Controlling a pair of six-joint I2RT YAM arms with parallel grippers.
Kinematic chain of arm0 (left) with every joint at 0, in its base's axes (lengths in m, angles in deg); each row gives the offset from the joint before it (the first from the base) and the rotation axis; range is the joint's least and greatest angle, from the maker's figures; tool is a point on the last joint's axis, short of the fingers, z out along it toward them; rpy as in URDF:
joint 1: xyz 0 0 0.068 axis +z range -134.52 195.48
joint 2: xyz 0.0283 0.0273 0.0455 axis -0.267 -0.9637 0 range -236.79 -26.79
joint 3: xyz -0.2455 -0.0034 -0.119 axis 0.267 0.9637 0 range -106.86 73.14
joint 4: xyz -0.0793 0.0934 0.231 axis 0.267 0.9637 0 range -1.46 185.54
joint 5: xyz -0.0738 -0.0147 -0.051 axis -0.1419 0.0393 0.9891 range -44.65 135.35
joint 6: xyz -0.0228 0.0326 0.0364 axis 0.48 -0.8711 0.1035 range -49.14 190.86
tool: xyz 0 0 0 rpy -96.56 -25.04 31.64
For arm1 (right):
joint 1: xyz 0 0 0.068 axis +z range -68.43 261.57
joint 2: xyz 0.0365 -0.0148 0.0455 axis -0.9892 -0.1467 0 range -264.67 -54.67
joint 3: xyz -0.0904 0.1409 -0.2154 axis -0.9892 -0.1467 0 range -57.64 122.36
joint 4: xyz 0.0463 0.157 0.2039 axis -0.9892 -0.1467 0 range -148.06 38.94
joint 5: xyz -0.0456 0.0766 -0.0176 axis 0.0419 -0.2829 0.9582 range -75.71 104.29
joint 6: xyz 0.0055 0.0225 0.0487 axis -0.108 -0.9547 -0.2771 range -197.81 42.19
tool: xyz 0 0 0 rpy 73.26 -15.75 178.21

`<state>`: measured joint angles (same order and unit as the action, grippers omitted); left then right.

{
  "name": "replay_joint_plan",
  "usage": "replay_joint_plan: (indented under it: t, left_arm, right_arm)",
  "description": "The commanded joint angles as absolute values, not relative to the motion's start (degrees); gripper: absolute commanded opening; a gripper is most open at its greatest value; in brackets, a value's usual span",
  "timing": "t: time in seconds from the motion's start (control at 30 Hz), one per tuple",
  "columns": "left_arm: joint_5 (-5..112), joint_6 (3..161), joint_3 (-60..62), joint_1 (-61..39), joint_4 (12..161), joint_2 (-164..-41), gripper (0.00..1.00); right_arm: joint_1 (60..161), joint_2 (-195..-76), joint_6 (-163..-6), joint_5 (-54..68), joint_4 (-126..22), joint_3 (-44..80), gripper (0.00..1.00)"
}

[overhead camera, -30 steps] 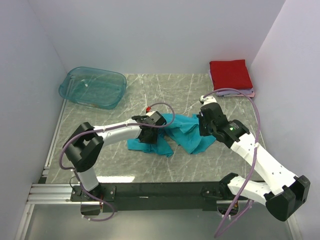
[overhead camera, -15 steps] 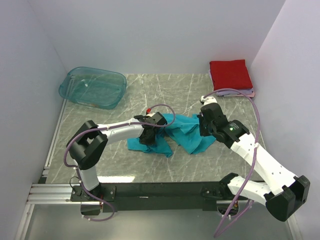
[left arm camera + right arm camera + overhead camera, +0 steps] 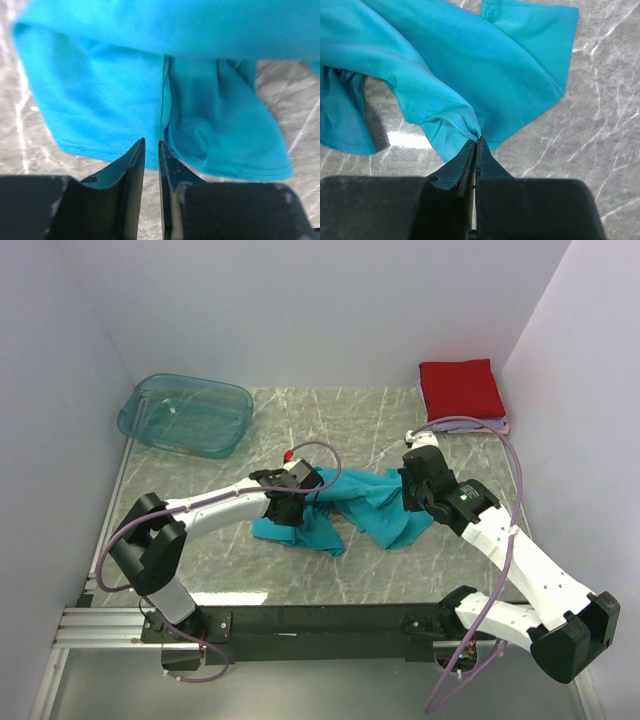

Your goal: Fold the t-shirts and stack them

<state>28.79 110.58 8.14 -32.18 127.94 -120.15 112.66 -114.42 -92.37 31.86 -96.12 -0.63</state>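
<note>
The teal t-shirt [image 3: 375, 505] lies crumpled on the marble table between my arms. My right gripper [image 3: 415, 490] is shut on a bunched fold of it at its right side; the right wrist view shows the cloth [image 3: 495, 65] pinched at the tips [image 3: 476, 140]. My left gripper [image 3: 288, 505] is over the shirt's left part. In the left wrist view its jaws [image 3: 152, 142] stand a narrow gap apart, with the shirt [image 3: 100, 90] beyond them and bare table showing through the gap. A folded red shirt [image 3: 460, 388] lies on a pale lilac one [image 3: 497, 426] at the back right.
A see-through teal plastic tub [image 3: 187, 415] stands at the back left. White walls close in the table on three sides. The black rail with the arm bases [image 3: 330, 620] runs along the near edge.
My left arm's elbow has swung out to the left and its gripper has shifted slightly left over the shirt. The right arm and its hold have not moved.
</note>
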Motion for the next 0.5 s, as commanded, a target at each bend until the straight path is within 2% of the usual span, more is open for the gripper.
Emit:
replay_joint_plan:
  t: [0.0, 0.2, 0.47]
  left_arm:
    - [32.42, 110.67, 11.25, -32.07, 124.85, -121.62, 0.23]
    - [31.64, 110.68, 10.56, -31.45, 125.10, -122.68, 0.26]
    - [36.47, 110.94, 9.94, -31.54, 122.82, -120.66, 0.38]
  right_arm:
    - [112.24, -113.12, -93.36, 32.58, -95.89, 0.98, 0.00]
    - [112.24, -112.33, -93.36, 32.84, -95.80, 0.19, 0.00]
    - [112.33, -112.51, -93.63, 32.49, -95.62, -0.07, 0.00]
